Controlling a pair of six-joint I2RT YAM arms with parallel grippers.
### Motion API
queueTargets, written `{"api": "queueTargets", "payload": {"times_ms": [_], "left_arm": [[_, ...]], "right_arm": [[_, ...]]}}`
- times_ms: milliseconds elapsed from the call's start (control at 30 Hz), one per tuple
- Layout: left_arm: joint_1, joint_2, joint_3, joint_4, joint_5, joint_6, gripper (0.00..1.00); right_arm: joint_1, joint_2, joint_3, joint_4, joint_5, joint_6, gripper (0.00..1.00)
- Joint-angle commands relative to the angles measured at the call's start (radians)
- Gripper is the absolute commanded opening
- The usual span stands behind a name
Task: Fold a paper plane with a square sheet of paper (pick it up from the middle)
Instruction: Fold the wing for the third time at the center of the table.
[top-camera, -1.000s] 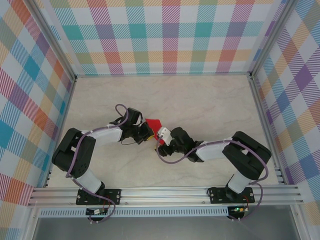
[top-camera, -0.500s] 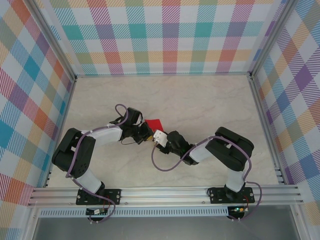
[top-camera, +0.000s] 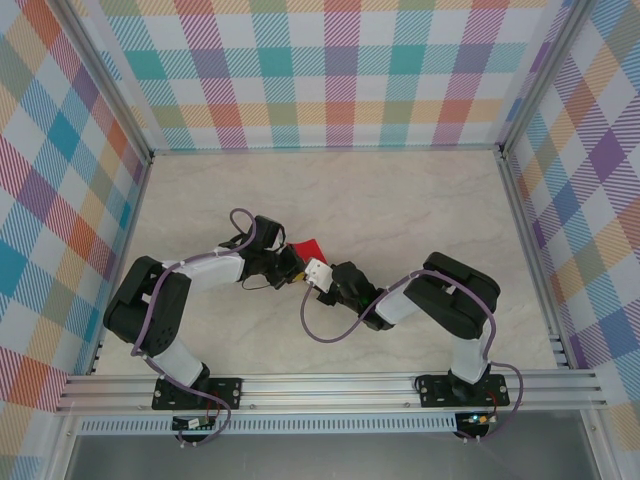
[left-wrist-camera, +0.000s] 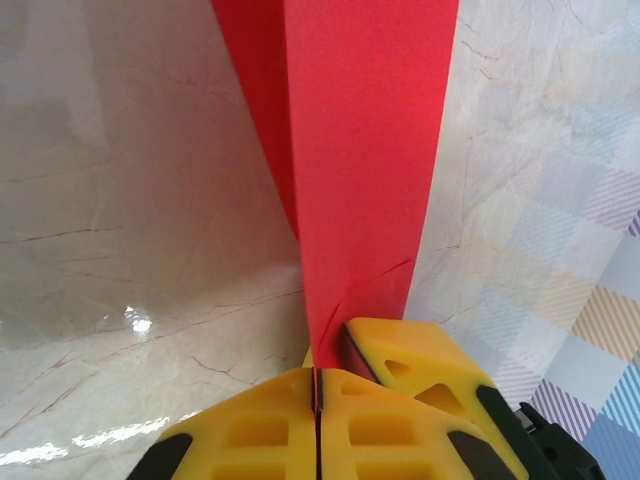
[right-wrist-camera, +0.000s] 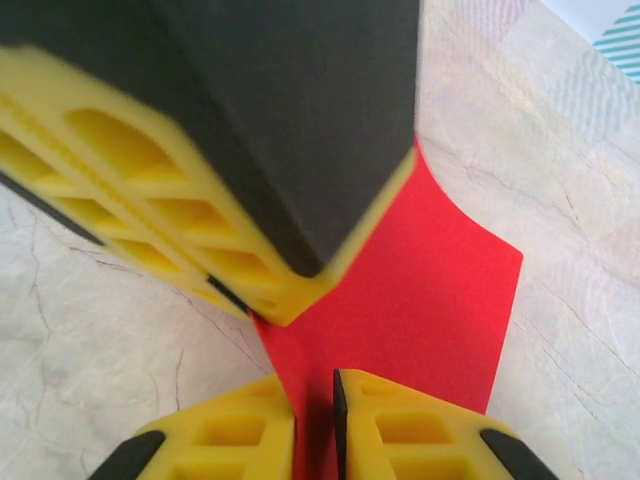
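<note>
Top external view: two arms reach in from the near edge of a pale marble-look table (top-camera: 400, 200) and meet near its middle, with the left gripper (top-camera: 292, 266) and the right gripper (top-camera: 319, 273) just beside each other. The square sheet of paper (top-camera: 308, 246), bright red and already folded smaller, juts out on the far side of the two grippers, toward the back wall. In the left wrist view, the left gripper's yellow fingers are pressed together with only a thin seam between them, pinching the near end of the red paper (left-wrist-camera: 365, 150). From that pinch the paper runs straight away from the fingertips as a tall band, its long axis in line with the gripper, and a fold line runs along it. In the right wrist view, the right gripper (right-wrist-camera: 314, 410) has its fingers close together with a narrow slot between them, and the red paper (right-wrist-camera: 430, 300) runs down into that slot. Whether the pads actually press the paper cannot be told. The left gripper looms large and blurred just above, covering much of the sheet. The left arm has the surer hold, so any coming crease or regrip likely turns on the right gripper taking the paper beside that pinch. The paper's far end is cut off in the left wrist view, and its full folded shape is hard to make out.
</note>
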Motion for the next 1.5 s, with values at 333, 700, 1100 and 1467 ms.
{"api": "queueTargets", "payload": {"times_ms": [333, 700, 1100, 1467], "left_arm": [[0.073, -0.152, 0.067, -0.162, -0.105, 0.105, 0.59], [0.083, -0.224, -0.069, -0.002, -0.069, 0.126, 0.64], [0.059, -0.191, -0.167, 0.197, 0.032, 0.116, 0.48], [0.031, -0.090, -0.132, 0.271, 0.046, 0.124, 0.40]], "right_arm": [[-0.013, -0.013, -0.027, 0.030, -0.085, 0.226, 0.07], [-0.098, -0.030, -0.045, 0.030, -0.252, 0.528, 0.12], [-0.168, -0.035, -0.049, 0.011, -0.379, 0.736, 0.11], [-0.220, -0.045, -0.023, -0.041, -0.508, 0.847, 0.08]]}}
